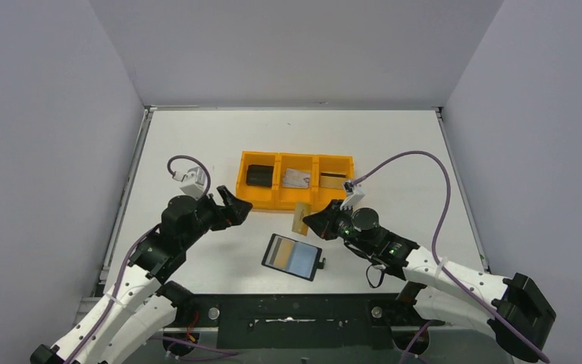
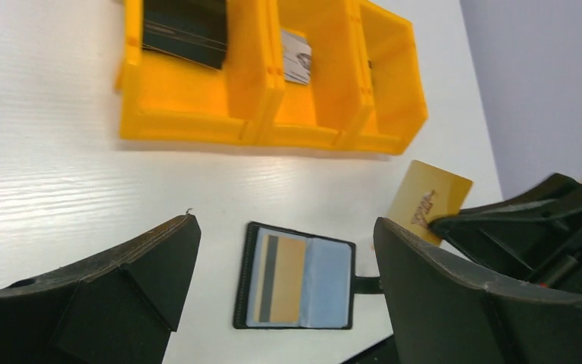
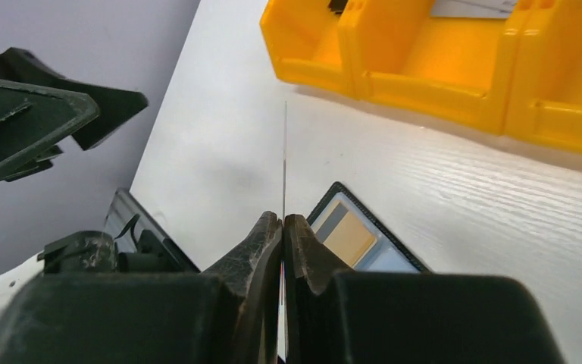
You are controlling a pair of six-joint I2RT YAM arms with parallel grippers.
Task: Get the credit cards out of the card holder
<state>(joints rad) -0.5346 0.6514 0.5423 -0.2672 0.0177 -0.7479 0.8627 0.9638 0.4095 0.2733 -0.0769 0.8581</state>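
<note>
White table [image 1: 197,144], grey walls around it. Gold card [image 1: 301,218] is up off the surface, pinched at its right edge by the right gripper [image 1: 312,222], jaws closed tight on it. In the right wrist view it shows edge-on as a hairline. It sits at 12 o'clock from the card holder [image 1: 293,256], just short of the tray's front wall.

The holder lies open and flat at 6 o'clock from the orange tray [image 1: 273,201]. A second card [image 2: 280,277], gold with a dark stripe, sits in one pocket.

We judge these cards light, stiff and slick. Take them by an exposed edge and pull straight along the pocket. The holder is light too and will likely drag unless pinned.

Left gripper [image 1: 231,206] hangs at 10 o'clock from the holder, jaws wide, holding nothing.

In the tray, a silver card [image 1: 296,179] is in the middle bin, a striped card [image 1: 332,180] in the 3 o'clock bin and a black block [image 1: 258,175] in the 9 o'clock bin.

There is reddish print on the held card, too blurred for us to read. No brand is legible.
</note>
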